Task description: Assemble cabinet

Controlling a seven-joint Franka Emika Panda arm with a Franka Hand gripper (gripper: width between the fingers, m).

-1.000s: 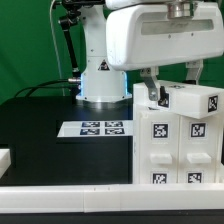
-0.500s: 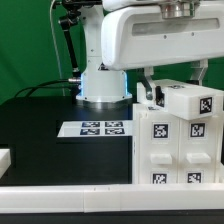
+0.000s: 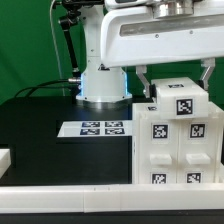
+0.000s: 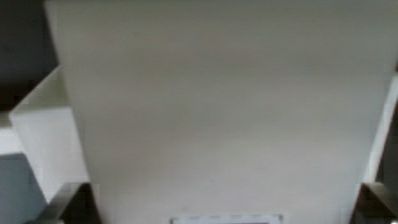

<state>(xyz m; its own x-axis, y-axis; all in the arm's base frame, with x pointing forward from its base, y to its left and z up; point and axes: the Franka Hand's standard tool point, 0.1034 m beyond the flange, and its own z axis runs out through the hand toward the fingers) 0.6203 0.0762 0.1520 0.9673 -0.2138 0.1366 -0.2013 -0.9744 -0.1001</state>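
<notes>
The cabinet body (image 3: 168, 150), a boxy white stack with black-and-white tags on its front, stands at the exterior view's right. My gripper (image 3: 172, 88) is shut on a white cabinet block (image 3: 178, 97) with a tag on its face, and holds it on or just above the body's top. One dark finger (image 3: 141, 84) shows on each side of the block. In the wrist view the block (image 4: 222, 100) fills most of the picture, with the fingers (image 4: 59, 203) at its two sides. I cannot tell whether the block touches the body.
The marker board (image 3: 95, 128) lies on the black table in front of the arm's base (image 3: 103, 85). A loose white part (image 3: 5, 158) lies at the exterior view's left edge. A white rail (image 3: 90, 196) runs along the front.
The gripper has turned the block more level over the cabinet body.
</notes>
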